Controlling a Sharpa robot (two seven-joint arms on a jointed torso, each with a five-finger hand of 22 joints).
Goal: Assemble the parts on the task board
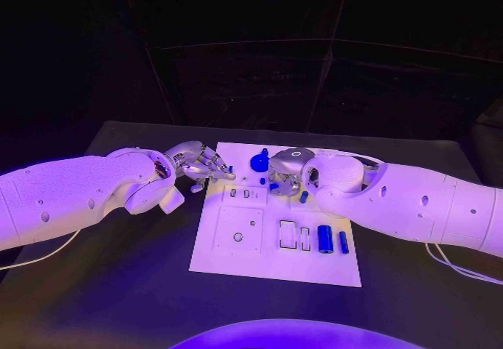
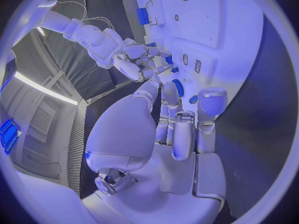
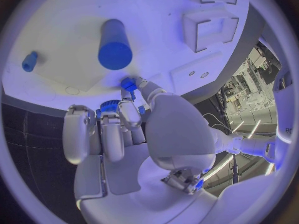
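Observation:
The white task board (image 1: 275, 267) lies in the middle of the table. My right hand (image 1: 285, 173) is over its far end and pinches a small blue part (image 3: 129, 83) at its fingertips, close to the board (image 3: 69, 15). A tall blue cylinder (image 3: 115, 46) stands on the board beyond those fingers. My left hand (image 1: 201, 166) hovers at the board's far left edge with fingers (image 2: 211, 104) apart and nothing in them. The left wrist view has the right hand (image 2: 134, 59) facing it.
A blue cylinder (image 1: 325, 238) and a thin blue bar (image 1: 344, 242) lie at the board's right side, beside empty rectangular slots (image 1: 288, 235). A small blue peg (image 3: 29, 61) stands apart on the board. Black table (image 1: 115, 291) surrounds the board.

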